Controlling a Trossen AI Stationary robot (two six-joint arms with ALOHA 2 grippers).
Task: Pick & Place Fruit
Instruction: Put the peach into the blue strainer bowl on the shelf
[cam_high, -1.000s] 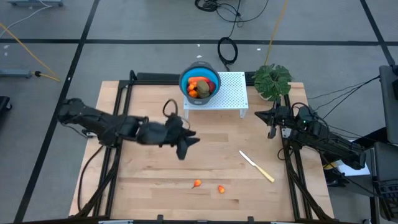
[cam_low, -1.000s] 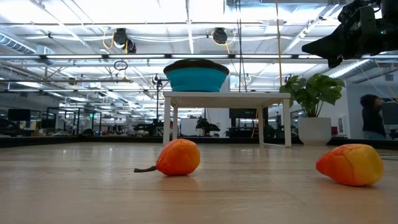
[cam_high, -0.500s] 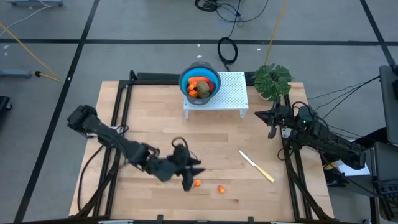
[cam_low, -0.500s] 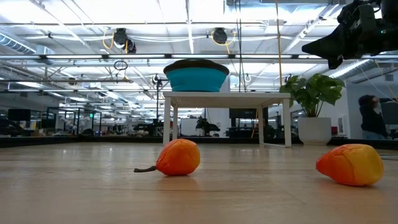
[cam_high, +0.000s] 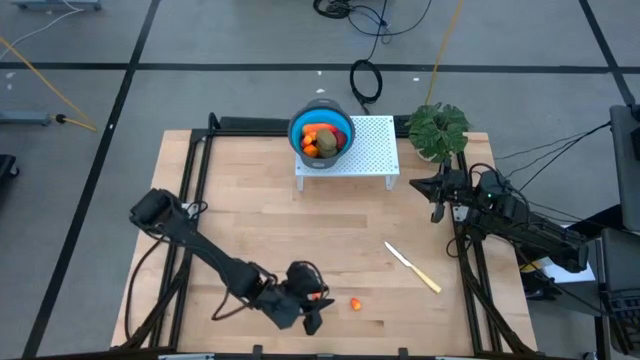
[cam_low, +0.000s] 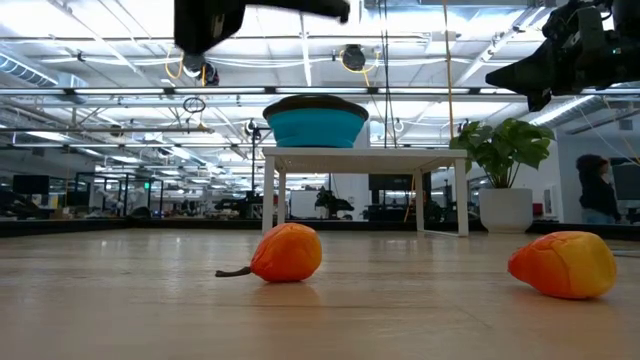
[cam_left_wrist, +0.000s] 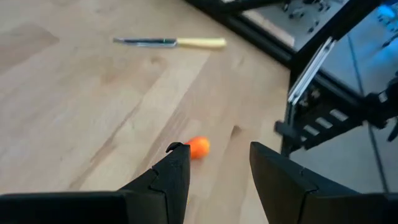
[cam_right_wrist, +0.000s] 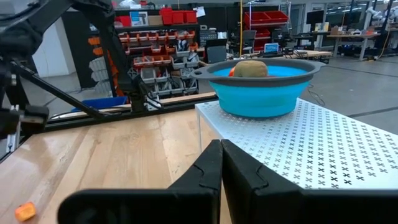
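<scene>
- Two small orange fruit pieces (cam_high: 355, 303) lie loose near the bench's front edge (cam_high: 400, 345), awaiting pickup.
- Left gripper (cam_high: 312, 318) hangs part-open, empty, above them.
- Right gripper (cam_high: 437, 212) waits shut at the right edge.

Both arms are dark, near-black jointed links; the left arm (cam_high: 215, 262), nearer the fruit, has a black cable looping off its forearm. The right arm (cam_high: 520, 228), far side of the knife, carries bundled black cables and small pale fittings. Gripper fingers (cam_left_wrist: 166, 180) are matte black, blunt wedges.
</scene>
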